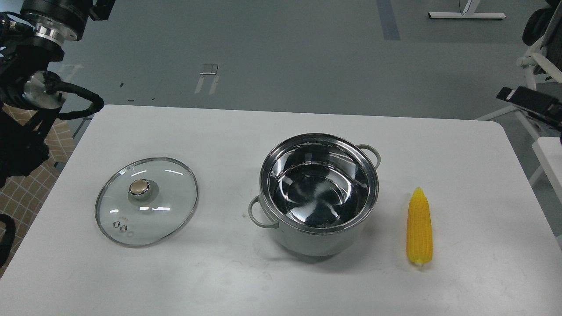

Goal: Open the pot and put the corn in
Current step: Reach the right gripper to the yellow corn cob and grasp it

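A: What is seen in the middle of the frame?

B: The pot [319, 193] is seen standing upright on the white table [272, 285], slightly right of centre. It is uncovered, and its shiny steel inside is shown with nothing in it. One loop handle is turned to the lower left, the other to the upper right.

A: And the lid?

B: The glass lid [146, 202] is laid flat on the table at the left of the frame, well apart from the pot, with its gold knob [139, 187] facing up.

A: Where is the corn found?

B: The corn [419, 226] is laid on the table at the right of the frame, near the pot but not touching it. It is set lengthwise, with its pointed tip toward the top of the frame and its blunt end toward the bottom.

A: What can be said of the arms?

B: The left arm [30, 87] is seen at the upper left of the frame, raised beside the table's edge and away from everything on it. Its claw cannot be made out, so whether the fingers are apart or together cannot be told. At the right edge a dark part [531, 103] is seen, above and clear of the table; it is the claw of the right arm.
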Available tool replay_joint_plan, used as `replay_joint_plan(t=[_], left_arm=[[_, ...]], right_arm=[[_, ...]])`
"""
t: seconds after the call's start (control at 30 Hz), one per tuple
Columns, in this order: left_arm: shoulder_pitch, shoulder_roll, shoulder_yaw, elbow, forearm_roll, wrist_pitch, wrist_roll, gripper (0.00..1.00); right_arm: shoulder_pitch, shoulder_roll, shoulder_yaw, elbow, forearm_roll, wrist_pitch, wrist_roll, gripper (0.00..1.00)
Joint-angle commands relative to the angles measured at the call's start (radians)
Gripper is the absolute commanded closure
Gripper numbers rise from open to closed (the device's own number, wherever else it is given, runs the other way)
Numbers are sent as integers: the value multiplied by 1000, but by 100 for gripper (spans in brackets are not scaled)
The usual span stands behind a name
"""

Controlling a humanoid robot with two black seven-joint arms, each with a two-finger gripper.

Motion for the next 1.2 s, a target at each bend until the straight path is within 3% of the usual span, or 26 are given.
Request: replay_joint_plan(t=[0.0,0.43,0.6,0.67,0.73,0.8,0.93,1.07,1.17], left_arm=[[-2,-19,-10,1,-3,-12,1,3],[-5,-34,-21,-11,-3,-16,1,3],[-5,-37,-21,-11,-3,-18,-1,3],[-5,-37,-21,-10,-1,-18,-1,3],[-5,-37,-19,-11,-1,-18,-1,3],[-5,-37,-19,-10,-1,-18,-1,3],[-3,-37,-19,-10,-1,-18,-1,3],[-2,-37,-19,-10,-1,-16,-1,3],[0,-39,-19,-10,-1,-16,-1,3]], right_arm=[[-11,34,-114,43,-43,0,-81,0],[-87,226,-245,11,-271,0,-100,0],[-104,297,-245,-36,-296,0,-103,7],[-104,302,-246,-52,-302,0,-109,12],[-107,303,-249,-64,-307,0,-109,27],[-111,303,-259,-64,-305,0,-107,34],[-115,306,-263,-67,-305,0,-106,56],[-114,309,-263,-72,-305,0,-104,65],[-112,309,-260,-83,-302,0,-101,84]])
